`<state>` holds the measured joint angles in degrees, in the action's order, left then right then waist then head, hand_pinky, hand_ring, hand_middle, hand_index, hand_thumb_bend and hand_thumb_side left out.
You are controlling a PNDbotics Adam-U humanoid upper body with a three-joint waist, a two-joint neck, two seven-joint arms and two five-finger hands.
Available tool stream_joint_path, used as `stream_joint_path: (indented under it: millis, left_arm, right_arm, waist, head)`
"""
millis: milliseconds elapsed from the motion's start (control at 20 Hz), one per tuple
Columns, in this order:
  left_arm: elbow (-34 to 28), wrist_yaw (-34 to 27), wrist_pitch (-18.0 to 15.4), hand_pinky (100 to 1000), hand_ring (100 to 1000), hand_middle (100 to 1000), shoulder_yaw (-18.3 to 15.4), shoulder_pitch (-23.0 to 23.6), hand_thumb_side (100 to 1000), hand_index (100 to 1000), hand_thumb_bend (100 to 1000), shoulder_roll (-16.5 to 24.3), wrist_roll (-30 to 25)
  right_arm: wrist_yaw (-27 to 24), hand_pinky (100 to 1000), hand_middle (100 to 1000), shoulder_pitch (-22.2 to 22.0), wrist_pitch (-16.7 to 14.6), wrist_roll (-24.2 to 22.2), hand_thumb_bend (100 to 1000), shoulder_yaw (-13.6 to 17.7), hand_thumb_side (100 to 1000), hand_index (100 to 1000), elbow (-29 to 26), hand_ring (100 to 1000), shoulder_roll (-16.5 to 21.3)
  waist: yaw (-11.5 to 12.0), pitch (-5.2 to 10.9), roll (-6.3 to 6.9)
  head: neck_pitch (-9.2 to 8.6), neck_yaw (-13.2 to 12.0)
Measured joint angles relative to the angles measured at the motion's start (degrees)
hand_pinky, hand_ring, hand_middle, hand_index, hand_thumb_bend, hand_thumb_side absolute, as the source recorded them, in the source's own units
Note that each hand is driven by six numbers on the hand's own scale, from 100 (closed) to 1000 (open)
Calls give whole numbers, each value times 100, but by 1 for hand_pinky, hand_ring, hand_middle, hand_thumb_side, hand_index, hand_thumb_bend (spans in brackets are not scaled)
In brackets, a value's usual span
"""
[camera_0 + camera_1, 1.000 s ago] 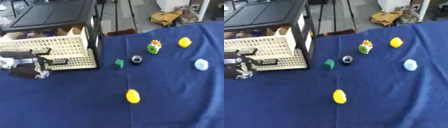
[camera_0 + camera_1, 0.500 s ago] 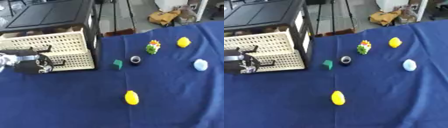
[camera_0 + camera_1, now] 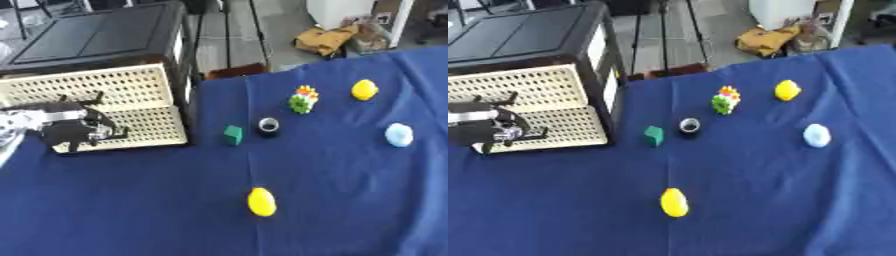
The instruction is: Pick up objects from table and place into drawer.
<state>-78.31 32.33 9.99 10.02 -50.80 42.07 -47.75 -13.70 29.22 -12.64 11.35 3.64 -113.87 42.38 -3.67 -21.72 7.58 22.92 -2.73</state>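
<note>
My left hand (image 3: 73, 131) is at the front wall of the cream perforated drawer (image 3: 131, 87), its dark fingers curled on the lower left part of that wall. The drawer juts out of a black cabinet (image 3: 105, 35) at the table's back left. Loose on the blue cloth lie a yellow oval (image 3: 261, 201) nearest me, a small green block (image 3: 232, 135), a black ring (image 3: 269, 126), a multicoloured knobbly toy (image 3: 303, 99), a second yellow piece (image 3: 364, 89) and a pale blue piece (image 3: 399, 134). What lies inside the drawer is hidden. My right hand shows in no view.
The blue cloth (image 3: 131, 200) covers the whole table and runs on to the near and right edges. Beyond the far edge are a floor, tripod legs (image 3: 662, 30) and a brown bag (image 3: 325, 40).
The camera has shifted, so the whole scene sits a little lower. My left hand has stayed at the drawer's front and edged slightly right along it. The loose objects have not moved.
</note>
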Motion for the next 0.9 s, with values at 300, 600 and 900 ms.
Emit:
stream_joint_path:
  millis: [300, 600, 900]
  left_arm:
    - [127, -81, 63, 122, 389, 526, -32, -33, 942, 876, 100, -31, 241]
    - [185, -109, 74, 117, 384, 513, -35, -55, 946, 867, 100, -72, 445]
    - [137, -168, -7, 200, 430, 565, 23, -8, 1000, 903, 100, -70, 362]
  right_arm:
    - [0, 600, 418, -6, 33, -43, 100, -10, 934, 712, 0, 772, -38]
    - [-4, 602, 416, -53, 63, -77, 100, -10, 932, 712, 0, 774, -79]
    - [-28, 601, 419, -54, 92, -99, 100, -9, 933, 712, 0, 774, -84]
  waist:
    - [-50, -16, 17]
    - [-63, -16, 45]
    - [-52, 19, 44]
  head:
    - [-45, -17]
    - [-48, -21]
    - [-43, -20]
